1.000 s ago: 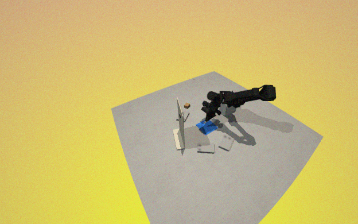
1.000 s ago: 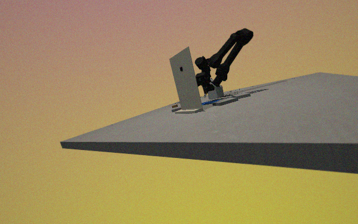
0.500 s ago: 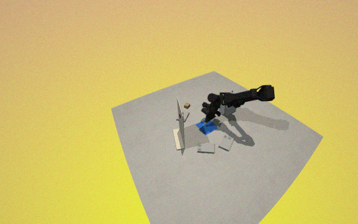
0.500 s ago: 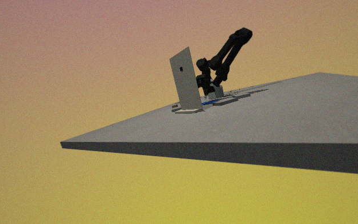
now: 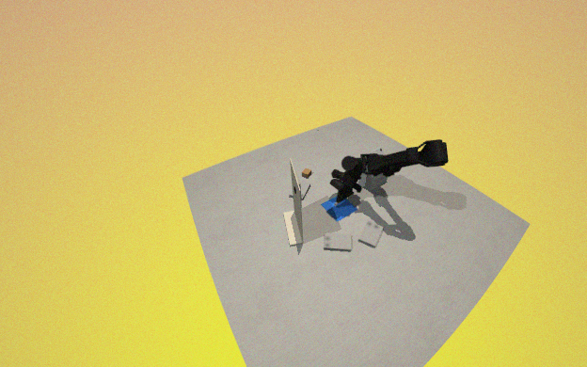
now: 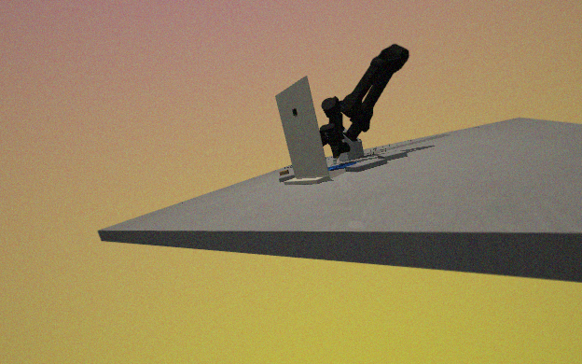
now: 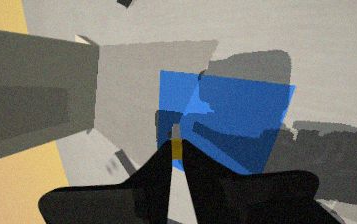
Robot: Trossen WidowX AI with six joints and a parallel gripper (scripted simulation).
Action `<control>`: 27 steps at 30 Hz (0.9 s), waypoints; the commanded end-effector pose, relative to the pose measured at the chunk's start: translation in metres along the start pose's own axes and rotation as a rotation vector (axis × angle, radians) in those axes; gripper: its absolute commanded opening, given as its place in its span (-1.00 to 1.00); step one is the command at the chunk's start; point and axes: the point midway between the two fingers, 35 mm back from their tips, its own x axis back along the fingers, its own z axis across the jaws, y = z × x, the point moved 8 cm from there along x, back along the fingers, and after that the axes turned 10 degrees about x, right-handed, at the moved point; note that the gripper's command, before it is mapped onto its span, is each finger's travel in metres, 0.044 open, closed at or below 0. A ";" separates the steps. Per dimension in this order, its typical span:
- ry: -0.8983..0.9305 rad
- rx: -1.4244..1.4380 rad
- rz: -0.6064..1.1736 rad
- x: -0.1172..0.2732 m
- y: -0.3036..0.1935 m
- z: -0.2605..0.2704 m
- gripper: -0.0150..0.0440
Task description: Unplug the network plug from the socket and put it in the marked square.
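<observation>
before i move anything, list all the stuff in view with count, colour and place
upright panel: one, grey, standing on a pale foot
dark opening: one, black, in the panel's upper part
marked square: one, blue, on the table
plug: one, yellow and grey, between the fingertips, over the square
flat slabs: two, light grey, on the table near the square
small block: one, orange-brown, beside the panel
thin dark bar: one, on the table by the panel
table: one, grey, under everything
arm: one, black, reaching over the table
end effector: one, black, shut on the plug
</observation>
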 end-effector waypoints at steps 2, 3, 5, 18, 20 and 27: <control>-0.007 -0.017 -0.003 -0.003 -0.001 -0.006 -0.49; -0.007 -0.017 -0.003 -0.003 -0.001 -0.006 -0.49; -0.006 -0.017 -0.002 -0.004 -0.002 -0.007 -0.49; -0.001 -0.019 0.002 -0.010 -0.006 -0.013 -0.49; 0.000 -0.019 0.003 -0.010 -0.006 -0.013 -0.49; 0.000 -0.019 0.003 -0.012 -0.007 -0.012 -0.49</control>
